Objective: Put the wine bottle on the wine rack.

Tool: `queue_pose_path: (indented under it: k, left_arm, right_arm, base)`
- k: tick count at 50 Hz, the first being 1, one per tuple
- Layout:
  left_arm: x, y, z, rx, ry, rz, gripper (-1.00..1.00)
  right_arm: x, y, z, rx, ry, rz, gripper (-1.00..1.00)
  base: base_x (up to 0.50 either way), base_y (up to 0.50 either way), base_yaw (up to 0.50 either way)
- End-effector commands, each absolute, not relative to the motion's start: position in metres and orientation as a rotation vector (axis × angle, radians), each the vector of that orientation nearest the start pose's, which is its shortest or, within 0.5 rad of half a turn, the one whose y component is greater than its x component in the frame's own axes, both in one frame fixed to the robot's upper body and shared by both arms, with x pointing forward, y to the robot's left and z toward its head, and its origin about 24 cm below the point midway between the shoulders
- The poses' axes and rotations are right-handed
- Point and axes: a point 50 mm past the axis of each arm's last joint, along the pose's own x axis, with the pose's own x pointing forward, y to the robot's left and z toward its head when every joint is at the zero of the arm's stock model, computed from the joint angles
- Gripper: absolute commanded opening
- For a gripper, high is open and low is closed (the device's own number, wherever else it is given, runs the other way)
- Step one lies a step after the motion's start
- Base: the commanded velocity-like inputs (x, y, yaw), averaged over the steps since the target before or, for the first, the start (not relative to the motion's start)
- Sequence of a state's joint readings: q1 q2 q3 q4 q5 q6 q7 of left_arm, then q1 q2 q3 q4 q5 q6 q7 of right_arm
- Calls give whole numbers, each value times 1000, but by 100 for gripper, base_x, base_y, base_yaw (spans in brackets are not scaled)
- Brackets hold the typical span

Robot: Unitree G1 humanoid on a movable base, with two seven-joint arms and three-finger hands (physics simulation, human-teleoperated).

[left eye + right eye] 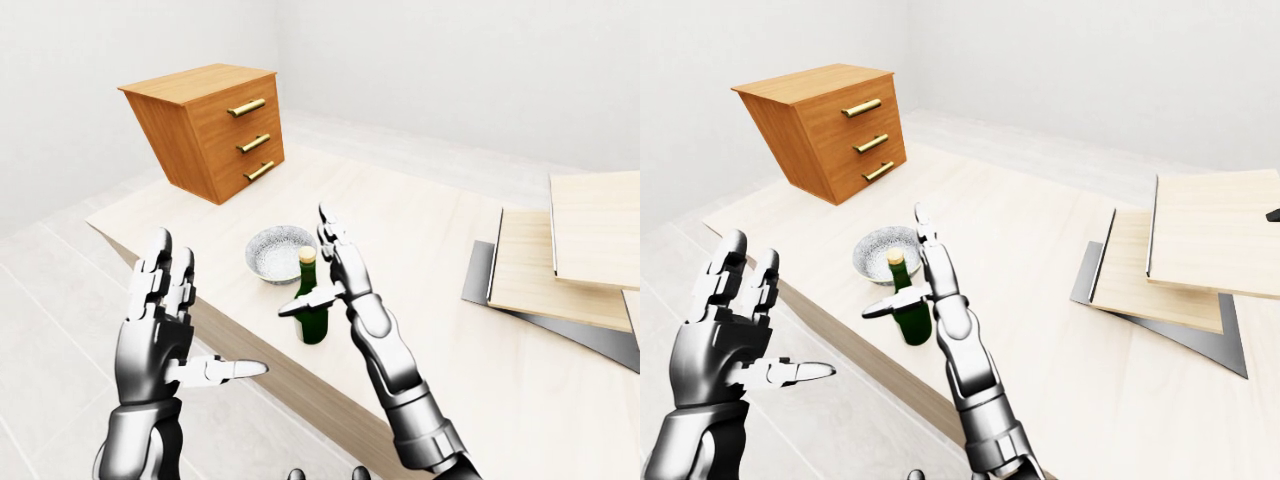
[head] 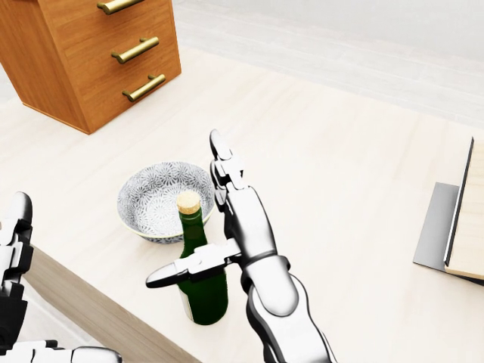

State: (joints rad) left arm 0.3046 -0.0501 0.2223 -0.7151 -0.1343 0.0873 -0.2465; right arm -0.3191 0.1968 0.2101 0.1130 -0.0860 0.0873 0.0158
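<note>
A green wine bottle (image 2: 206, 296) with a cork stands upright near the table's lower edge in the head view. My right hand (image 2: 215, 227) is open just right of it, fingers pointing up beside the neck. Its thumb (image 2: 181, 271) reaches left across the bottle's shoulder, and no finger closes round the glass. My left hand (image 1: 205, 320) is open too, spread over the floor left of the table and holding nothing. Stacked light wooden panels (image 1: 560, 250) on a grey plate lie at the right; I cannot tell whether they are the wine rack.
A patterned grey bowl (image 2: 151, 200) sits just above and left of the bottle. A wooden chest of drawers (image 2: 91, 53) with brass handles stands at the table's upper left. The table's edge (image 2: 91, 302) runs diagonally just below the bottle.
</note>
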Motion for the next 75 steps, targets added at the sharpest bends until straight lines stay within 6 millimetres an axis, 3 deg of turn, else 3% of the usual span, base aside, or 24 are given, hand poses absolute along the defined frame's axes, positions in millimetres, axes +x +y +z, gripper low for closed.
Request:
queue_pose_path:
  k: [1, 2, 3, 4, 5, 7, 11, 12, 13, 39, 57, 64, 75]
  left_arm:
    - [174, 194, 134, -7, -348, 23, 100]
    - [174, 194, 134, -7, -348, 24, 100]
    - [174, 194, 134, -7, -348, 24, 100]
    - [174, 194, 134, -7, -348, 24, 100]
    - [174, 194, 134, -7, -348, 24, 100]
    - [174, 194, 134, -7, -348, 24, 100]
    - [174, 194, 133, -9, -342, 23, 100]
    - [174, 195, 133, -9, -341, 23, 100]
    - [174, 195, 132, -9, -338, 23, 100]
    - [175, 197, 131, -26, -340, 30, 100]
    - [175, 198, 131, -36, -338, 35, 100]
    - [176, 200, 129, -37, -333, 39, 100]
    - [176, 199, 130, -38, -335, 36, 100]
  right_arm:
    - [293, -26, 101, 45, -130, 357, 100]
    - [293, -26, 102, 46, -133, 360, 100]
    - [293, -26, 102, 48, -134, 361, 66]
    - [293, -26, 102, 48, -133, 360, -4]
    - [293, -26, 102, 48, -133, 361, -25]
    - [292, -25, 103, 47, -137, 361, -26]
    - [292, -25, 103, 51, -138, 365, -55]
    - [291, -25, 103, 50, -138, 365, -71]
    - [291, -25, 103, 52, -137, 368, -100]
    - [295, -34, 104, 158, -130, 340, -100]
    - [282, -50, 146, 166, -327, 315, -100]
    - [274, -63, 172, 165, -453, 286, -100]
    - [277, -90, 195, 208, -548, 196, -100]
  base:
    - [0, 0, 0]
    - [0, 0, 0]
    - [0, 0, 0]
    - [0, 0, 0]
    - [0, 0, 0]
    - [0, 0, 0]
    - [0, 0, 0]
    - [0, 0, 0]
    - [0, 0, 0]
    - [0, 0, 0]
    - [0, 0, 0]
    - [0, 0, 0]
    - [0, 0, 0]
